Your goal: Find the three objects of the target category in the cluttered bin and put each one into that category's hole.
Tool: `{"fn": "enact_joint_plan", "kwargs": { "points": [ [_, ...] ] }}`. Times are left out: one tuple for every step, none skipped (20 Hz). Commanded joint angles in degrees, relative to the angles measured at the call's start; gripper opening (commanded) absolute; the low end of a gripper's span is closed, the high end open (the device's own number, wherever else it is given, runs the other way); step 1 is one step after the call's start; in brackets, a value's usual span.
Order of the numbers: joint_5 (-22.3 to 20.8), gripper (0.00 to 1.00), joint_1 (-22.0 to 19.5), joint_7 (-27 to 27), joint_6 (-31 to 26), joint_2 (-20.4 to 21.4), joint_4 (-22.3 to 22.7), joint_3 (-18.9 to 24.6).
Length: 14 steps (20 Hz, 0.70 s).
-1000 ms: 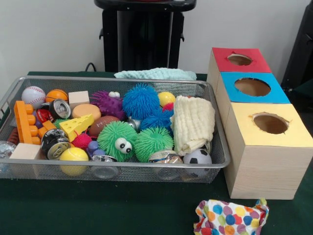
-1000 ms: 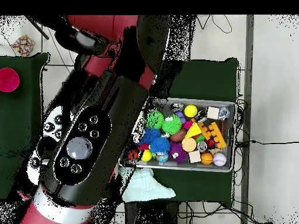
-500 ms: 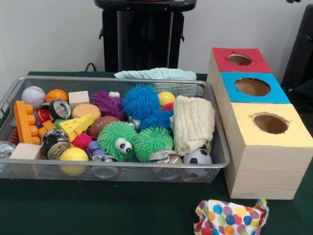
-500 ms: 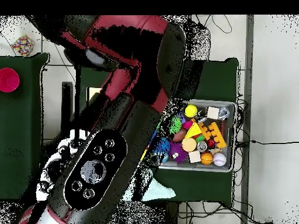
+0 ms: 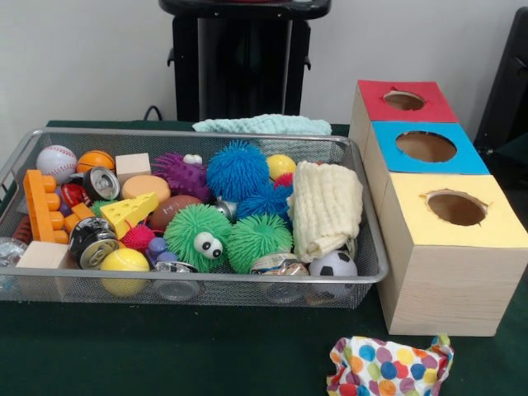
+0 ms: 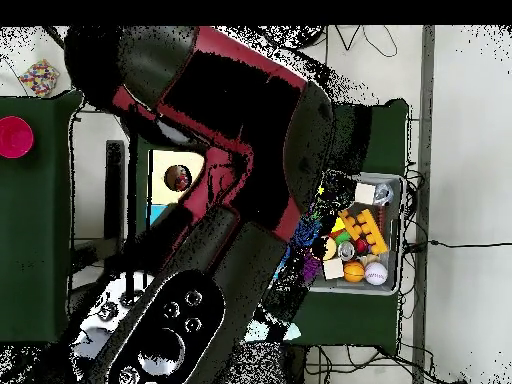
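Observation:
A wire mesh bin (image 5: 198, 285) holds a jumble of toys: a baseball (image 5: 56, 162), a small basketball (image 5: 96, 159), a soccer ball (image 5: 333, 266), a yellow ball (image 5: 124, 262), spiky balls in blue (image 5: 238, 171), purple (image 5: 181, 175) and green (image 5: 258, 239), a cheese wedge (image 5: 129, 212), cans (image 5: 91, 241), wooden blocks (image 5: 133, 165) and a folded cream cloth (image 5: 327, 208). To its right stand boxes with a red-topped hole (image 5: 404, 100), a blue-topped hole (image 5: 426, 146) and a yellow-topped hole (image 5: 456, 208). From overhead, the red and black arm (image 6: 230, 150) covers the bin's left half. No view shows the gripper itself.
A polka-dot cloth (image 5: 389, 367) lies on the green table in front of the boxes. A teal cloth (image 5: 262, 124) lies behind the bin. From overhead, the bin's right end (image 6: 385, 290) with the orange brick (image 6: 365, 232) shows past the arm.
In the overhead view the arm has swung across, now hiding more of the bin. Nothing has moved in the front view.

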State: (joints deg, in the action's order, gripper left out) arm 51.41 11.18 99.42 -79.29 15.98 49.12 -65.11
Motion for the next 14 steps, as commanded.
{"fn": "enact_joint_plan", "kwargs": {
  "points": [
    [-6.2,1.0,0.5,2.8,3.7,5.9,10.7,8.5],
    [-6.6,1.0,0.5,2.4,4.1,6.7,11.6,9.2],
    [-7.0,1.0,0.3,1.8,4.5,7.6,12.1,9.8],
    [-7.5,1.0,0.2,1.3,4.9,8.6,12.6,10.2],
    [-8.0,1.0,0.0,0.7,5.3,9.5,13.2,10.6],
    [-8.7,1.0,-0.1,0.2,5.3,10.5,13.6,10.9],
    [-9.3,1.0,-0.4,-0.4,5.5,11.4,13.6,11.3],
    [-10.0,1.0,-0.6,-0.6,5.6,12.1,13.8,11.6],
    [-10.7,1.0,-0.9,-0.7,5.7,12.7,13.9,11.8],
    [-11.4,1.0,-1.2,-0.5,5.2,13.4,13.9,12.2],
    [-11.8,1.0,-1.2,-0.3,5.3,13.6,14.0,12.5],
    [-12.1,1.0,-1.3,0.0,5.3,13.9,14.1,12.8],
    [-12.5,1.0,-1.4,0.2,5.4,14.2,14.2,13.2],
    [-12.9,1.0,-1.4,0.2,5.7,15.0,15.1,13.5]
  ]
}}
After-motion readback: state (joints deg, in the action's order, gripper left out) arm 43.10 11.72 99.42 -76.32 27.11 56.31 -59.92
